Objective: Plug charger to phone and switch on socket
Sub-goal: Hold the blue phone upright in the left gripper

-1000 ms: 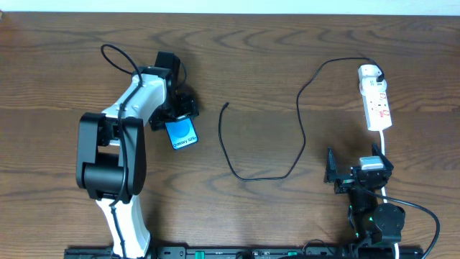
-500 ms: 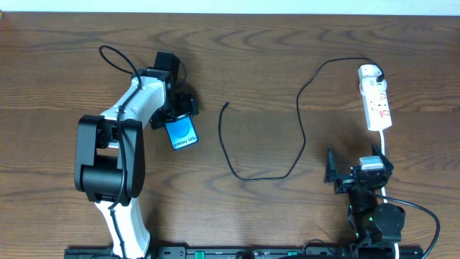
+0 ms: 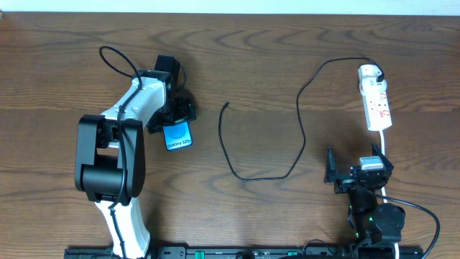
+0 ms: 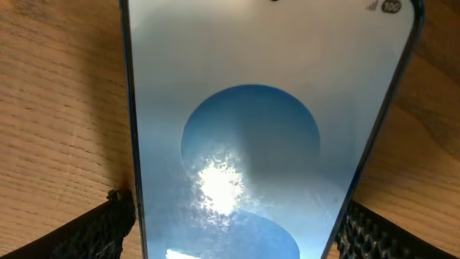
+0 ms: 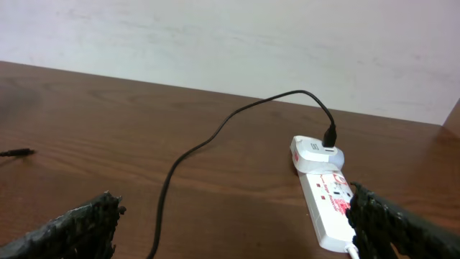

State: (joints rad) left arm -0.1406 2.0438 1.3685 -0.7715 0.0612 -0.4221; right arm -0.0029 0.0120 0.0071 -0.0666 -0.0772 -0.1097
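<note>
Off to the phone's (image 3: 177,136) right, the charger (image 3: 300,137) snakes across the brown bench (image 3: 287,43) in a long loose loop. Its small plug tip (image 3: 226,106) is the end nearest to the phone, but it lies apart from it on bare wood. Much farther right of the phone sits the socket (image 3: 378,104), a narrow white strip with red markings. The charger's other end runs into the rounded adapter (image 3: 369,71) on its far end, and a white cord (image 3: 385,147) trails off its near end.

Now the arms. The left arm (image 3: 122,137) rises from the near edge just left of the phone and reaches away, wrist bent down over the phone's far end. The left gripper (image 3: 175,119) has its fingers (image 4: 100,230) set wide, one on each long side of the phone, pads right up at its edges. From here you cannot tell whether they are squeezing. The right gripper (image 3: 358,171) sits raised and tucked, well right of the phone and just short of the socket, with its fingers (image 5: 72,230) spread wide on nothing but air.

The phone itself lies flat on the wood, screen up, with a black rim, bright blue glass, a teal circle and dark lettering. The left wrist view shows a splash of glare on the screen.
</note>
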